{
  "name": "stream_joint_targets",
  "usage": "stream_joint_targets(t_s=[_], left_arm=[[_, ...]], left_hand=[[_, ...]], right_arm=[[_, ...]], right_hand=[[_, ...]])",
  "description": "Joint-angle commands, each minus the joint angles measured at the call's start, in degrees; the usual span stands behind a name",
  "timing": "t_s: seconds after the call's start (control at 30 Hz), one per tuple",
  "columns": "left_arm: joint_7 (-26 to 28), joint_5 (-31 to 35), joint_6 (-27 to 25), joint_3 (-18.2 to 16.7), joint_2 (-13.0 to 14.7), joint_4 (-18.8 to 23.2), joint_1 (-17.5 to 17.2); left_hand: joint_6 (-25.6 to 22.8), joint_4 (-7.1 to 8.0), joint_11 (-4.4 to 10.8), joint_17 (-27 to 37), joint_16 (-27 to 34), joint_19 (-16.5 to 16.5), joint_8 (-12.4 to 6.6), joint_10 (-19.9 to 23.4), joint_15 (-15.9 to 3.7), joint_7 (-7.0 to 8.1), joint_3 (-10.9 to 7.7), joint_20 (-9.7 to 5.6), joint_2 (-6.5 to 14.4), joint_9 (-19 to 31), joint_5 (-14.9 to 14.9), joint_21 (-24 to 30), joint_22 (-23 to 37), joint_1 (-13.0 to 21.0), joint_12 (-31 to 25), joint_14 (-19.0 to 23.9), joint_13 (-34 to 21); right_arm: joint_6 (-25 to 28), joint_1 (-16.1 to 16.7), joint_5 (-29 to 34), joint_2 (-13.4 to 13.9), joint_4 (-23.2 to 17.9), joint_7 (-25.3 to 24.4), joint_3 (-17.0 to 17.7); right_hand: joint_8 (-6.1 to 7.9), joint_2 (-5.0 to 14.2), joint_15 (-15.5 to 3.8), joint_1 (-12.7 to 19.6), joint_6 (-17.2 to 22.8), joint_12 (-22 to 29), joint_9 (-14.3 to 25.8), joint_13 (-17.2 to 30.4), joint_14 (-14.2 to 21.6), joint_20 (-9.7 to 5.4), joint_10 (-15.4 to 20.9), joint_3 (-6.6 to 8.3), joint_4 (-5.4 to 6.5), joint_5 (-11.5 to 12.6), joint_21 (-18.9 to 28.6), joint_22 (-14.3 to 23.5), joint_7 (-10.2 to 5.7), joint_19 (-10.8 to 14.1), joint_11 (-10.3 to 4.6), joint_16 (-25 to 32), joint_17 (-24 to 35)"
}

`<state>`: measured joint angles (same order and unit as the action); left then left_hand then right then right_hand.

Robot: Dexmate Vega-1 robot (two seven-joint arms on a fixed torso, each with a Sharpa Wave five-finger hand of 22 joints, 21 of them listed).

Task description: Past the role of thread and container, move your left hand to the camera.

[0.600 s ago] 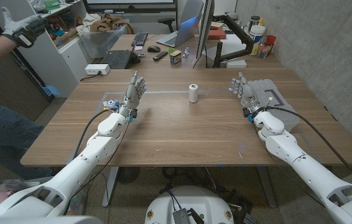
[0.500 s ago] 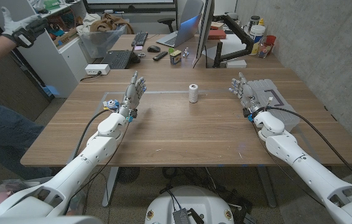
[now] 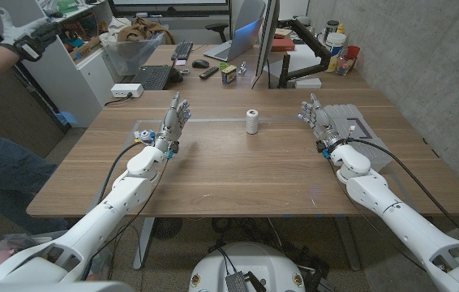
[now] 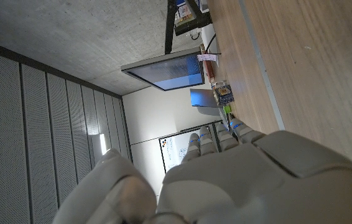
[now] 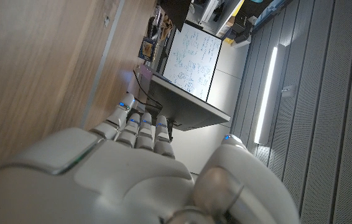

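A smooth wooden tabletop (image 3: 238, 174) with a straight front edge fills the middle of the frame. A small white cylindrical spool of thread (image 3: 252, 122) stands upright at upper centre, alone on bare wood. The left robot hand (image 3: 174, 119), grey and mostly matte, is at centre left, fingers straight and apart, gripping nothing. The right robot hand (image 3: 317, 120), centre right, is likewise open and empty, just beside a grey ridged container (image 3: 356, 123). Wide bare wood lies between the hands.

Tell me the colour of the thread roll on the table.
White, or off-white; the thread roll shows best in the head view.
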<state>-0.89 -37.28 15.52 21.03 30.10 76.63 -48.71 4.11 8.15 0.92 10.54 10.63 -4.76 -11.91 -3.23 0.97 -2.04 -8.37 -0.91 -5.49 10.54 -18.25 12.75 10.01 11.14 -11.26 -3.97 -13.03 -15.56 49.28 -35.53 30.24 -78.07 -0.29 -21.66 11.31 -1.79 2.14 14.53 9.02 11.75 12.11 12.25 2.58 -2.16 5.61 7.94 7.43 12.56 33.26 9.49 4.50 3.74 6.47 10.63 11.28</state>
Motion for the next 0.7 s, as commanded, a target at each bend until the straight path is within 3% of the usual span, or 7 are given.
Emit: stream_joint_targets(t_s=[0.03,0.7], left_arm=[[0.68,0.32,-0.69,-0.18,0.71,1.63,-0.74],[2.75,2.09,-2.15,-1.27,4.83,5.74,-3.96]], left_hand=[[0.02,-0.16,0.13,0.21,0.42,-0.22,-0.3,-0.18,0.09,0.05,-0.27,0.29,0.38,0.24,-0.63,0.05,0.3,0.33,-0.46,-0.31,0.03],[-1.2,-0.42,-0.02,0.16,0.63,-0.06,-0.54,0.91,0.23,0.18,-0.44,1.15,1.43,0.26,-1.08,-0.16,0.33,0.86,-0.85,0.54,0.57]], right_arm=[[-0.59,0.36,0.75,0.06,-0.85,-0.29,-0.34],[-1.16,0.72,2.6,1.07,-1.73,-1.34,-0.29]], right_hand=[[0.27,0.32,0.09,0.31,0.74,0.34,-0.01,0.06,0.38,-1.04,0.38,0.21,-0.21,0.41,-0.19,0.31,-0.05,0.23,0.58,0.51,0.07],[0.36,0.48,-0.02,0.24,1.47,0.46,-0.43,-0.46,0.52,-1.03,0.77,0.04,-0.43,0.39,-0.92,0.32,-0.46,0.43,0.24,0.6,-0.1]])
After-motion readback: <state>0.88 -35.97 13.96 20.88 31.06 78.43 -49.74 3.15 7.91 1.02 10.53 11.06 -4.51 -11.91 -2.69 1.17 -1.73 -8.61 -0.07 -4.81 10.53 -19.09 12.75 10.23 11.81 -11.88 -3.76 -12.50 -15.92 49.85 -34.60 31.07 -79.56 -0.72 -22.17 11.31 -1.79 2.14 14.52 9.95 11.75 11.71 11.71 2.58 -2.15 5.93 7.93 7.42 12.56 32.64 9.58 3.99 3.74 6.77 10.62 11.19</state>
